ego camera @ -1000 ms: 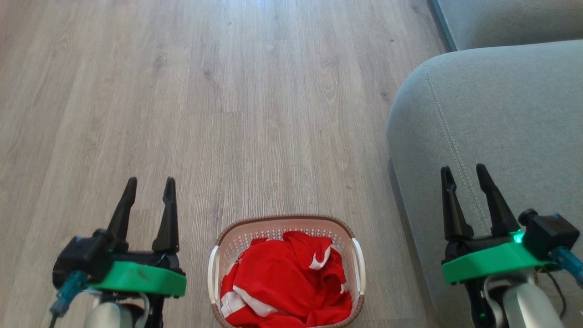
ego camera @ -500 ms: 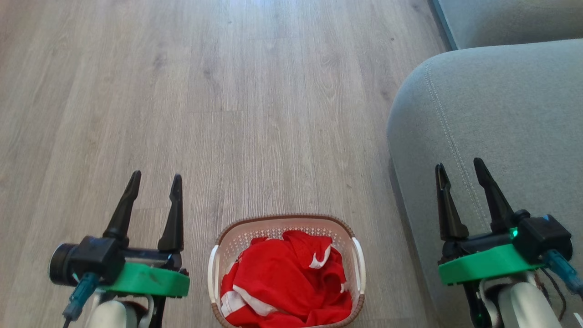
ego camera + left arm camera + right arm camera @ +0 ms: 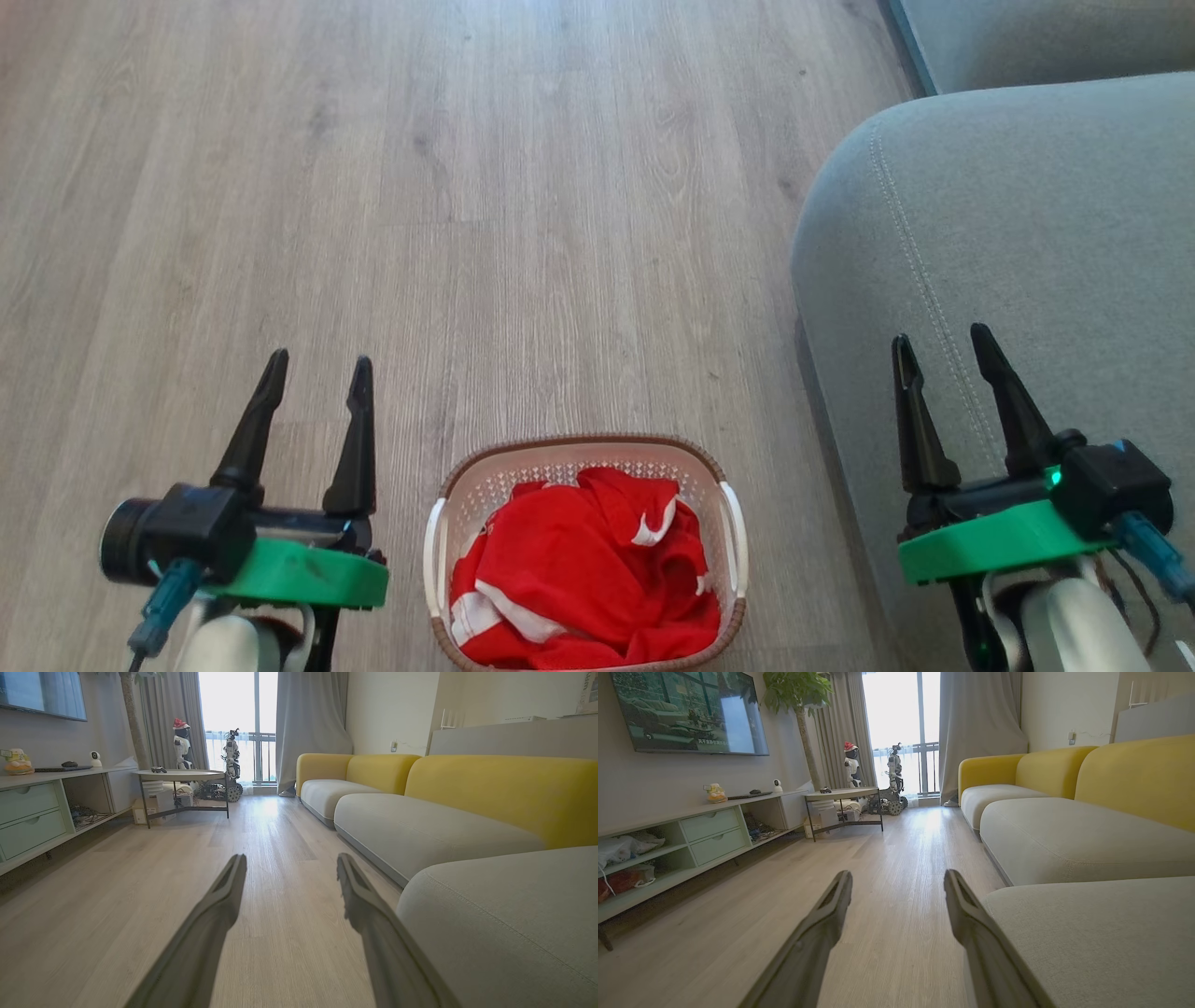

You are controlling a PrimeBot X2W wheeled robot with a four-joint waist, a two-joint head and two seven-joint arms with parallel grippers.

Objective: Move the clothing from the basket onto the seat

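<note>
Hanging at the lower left of the head view, the left gripper (image 3: 319, 357) is seen over the pale grey-brown wood-plank floor (image 3: 467, 187). Its two long dark fingers are spread apart and point up the view; bare floor is seen through the gap.

Just to its right, at bottom centre, the small cream-white perforated plastic basket (image 3: 579, 441) with a brown woven rim and white side handles is set on the floor. The bright red soft fabric clothing (image 3: 579, 579) with white stripes is heaped, crumpled, inside the basket.

Further right, apart from the basket, the large grey-green fabric sofa seat (image 3: 1027, 205) with a pale stitched seam is noted.

The right gripper (image 3: 938, 333) is seen against the seat's near edge, fingers likewise parted.

In the right wrist view a wall-mounted flat black television (image 3: 686, 711) is recorded; a line of writing on its screen is too small to be read.
</note>
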